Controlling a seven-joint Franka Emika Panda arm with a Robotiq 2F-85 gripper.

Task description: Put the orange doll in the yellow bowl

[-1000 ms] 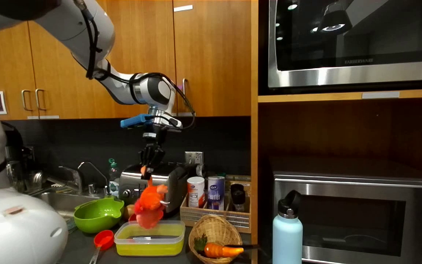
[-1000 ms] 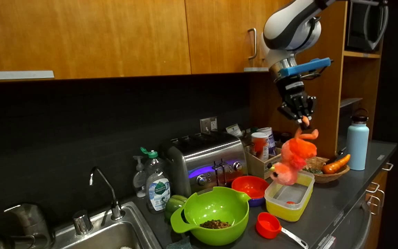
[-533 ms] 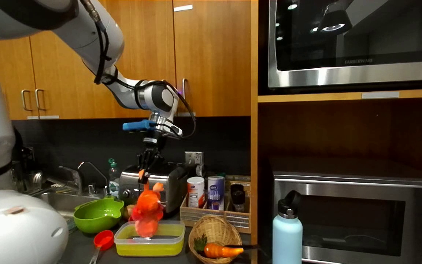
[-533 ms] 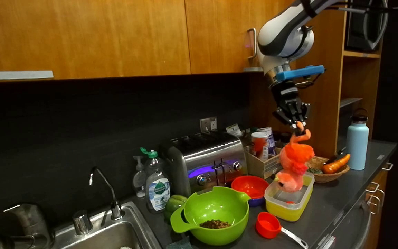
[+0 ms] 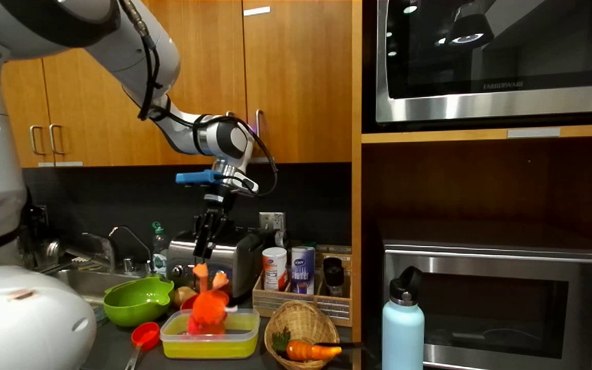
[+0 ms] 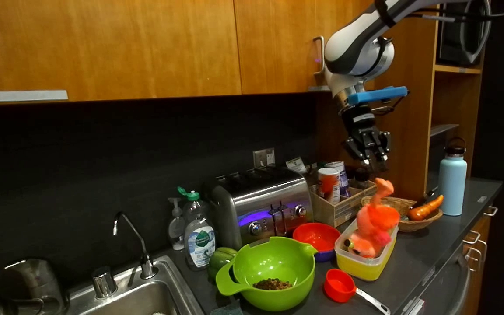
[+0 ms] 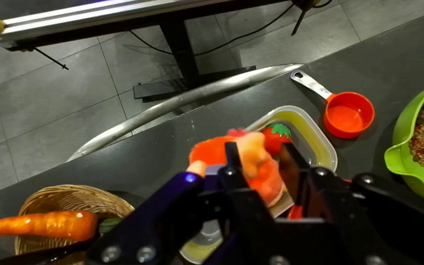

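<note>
Wrist view: orange doll (image 7: 252,158) blurred; claw (image 7: 261,152) hides part of yellow bowl (image 7: 313,136); green bowl (image 7: 403,158) cropped.

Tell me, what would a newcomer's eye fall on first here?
Most likely the orange doll, upside down with its head in the yellow bowl and its legs sticking up. Just above, clear of it, hangs the open black gripper. Next, perhaps, the bright green bowl beside the sink.
</note>
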